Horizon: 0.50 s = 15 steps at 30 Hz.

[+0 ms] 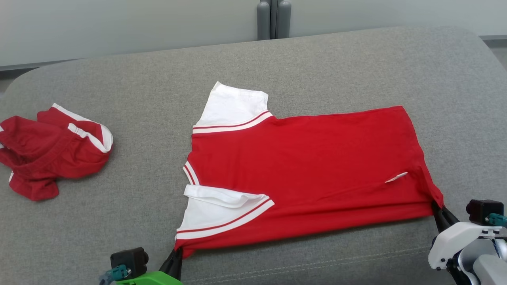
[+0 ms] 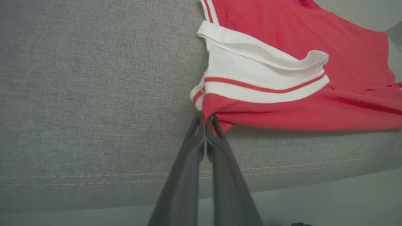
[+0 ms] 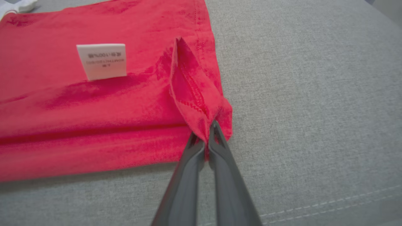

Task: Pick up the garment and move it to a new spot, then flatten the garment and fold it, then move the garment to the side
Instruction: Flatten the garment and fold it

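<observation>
Grey woven upholstery (image 1: 317, 63), coarse weave, rounded corners, one stitched seam (image 2: 94, 179) along the near edge. Fingers of the left gripper (image 2: 205, 118) are pressed together, pinching the red corner of the garment (image 1: 309, 166) just below its near sleeve. Fingers of the right gripper (image 3: 209, 133) are clamped on the near hem corner, with the cloth bunched into a small peak. The garment is a soft red knit T-shirt lying flat mid-cushion, sleeves to the left. Count: two white sleeves (image 1: 233, 105) with red-and-white striped bands; one white label (image 1: 396, 177). One crumpled red-and-white cloth (image 1: 51, 150) lies well apart at far left.
</observation>
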Tool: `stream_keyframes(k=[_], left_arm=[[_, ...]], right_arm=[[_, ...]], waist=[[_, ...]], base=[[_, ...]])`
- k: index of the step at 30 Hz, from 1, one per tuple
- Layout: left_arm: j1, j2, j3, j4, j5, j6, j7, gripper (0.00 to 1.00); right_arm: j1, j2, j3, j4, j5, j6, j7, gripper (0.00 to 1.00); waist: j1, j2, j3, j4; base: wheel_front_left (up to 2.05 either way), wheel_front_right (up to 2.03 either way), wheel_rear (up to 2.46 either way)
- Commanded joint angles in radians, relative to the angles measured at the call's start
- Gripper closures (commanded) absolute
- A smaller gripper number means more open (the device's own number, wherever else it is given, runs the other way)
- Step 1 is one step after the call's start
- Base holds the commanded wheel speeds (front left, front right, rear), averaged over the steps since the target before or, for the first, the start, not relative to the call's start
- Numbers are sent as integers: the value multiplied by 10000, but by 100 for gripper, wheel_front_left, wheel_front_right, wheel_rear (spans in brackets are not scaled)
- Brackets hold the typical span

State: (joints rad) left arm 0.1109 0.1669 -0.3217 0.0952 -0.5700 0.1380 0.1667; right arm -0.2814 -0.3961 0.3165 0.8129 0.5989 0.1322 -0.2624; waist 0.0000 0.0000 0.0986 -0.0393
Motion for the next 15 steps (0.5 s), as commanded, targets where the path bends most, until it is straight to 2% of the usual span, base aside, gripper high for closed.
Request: stream_keyframes(k=[1, 2, 3, 11, 15], left_arm=[[22, 40, 145, 44, -17, 183, -67, 9], [22, 40, 145, 44, -17, 183, -67, 9], [-3, 18, 185, 50, -1, 238, -125, 0], [44, -45, 376, -679, 151, 631, -543, 0], [-381, -27, 570, -1231, 419, 731, -1156, 0]], right_arm=[[-74, -38, -107, 77, -119, -28, -28, 20], [-74, -38, -107, 77, -119, -28, -28, 20], [-103, -33, -155, 74, -186, -28, -31, 0], [37, 11, -1031, -811, -1237, -22, -36, 0], [134, 501, -1651, -2030, -2276, -22, -37, 0]], waist=[[0, 0, -118, -43], [0, 0, -118, -43], [0, 0, -143, -55], [0, 0, -402, -255], [0, 0, -449, -416]], base=[[0, 0, 0], [0, 0, 0], [0, 0, 0], [0, 0, 0], [0, 0, 0]])
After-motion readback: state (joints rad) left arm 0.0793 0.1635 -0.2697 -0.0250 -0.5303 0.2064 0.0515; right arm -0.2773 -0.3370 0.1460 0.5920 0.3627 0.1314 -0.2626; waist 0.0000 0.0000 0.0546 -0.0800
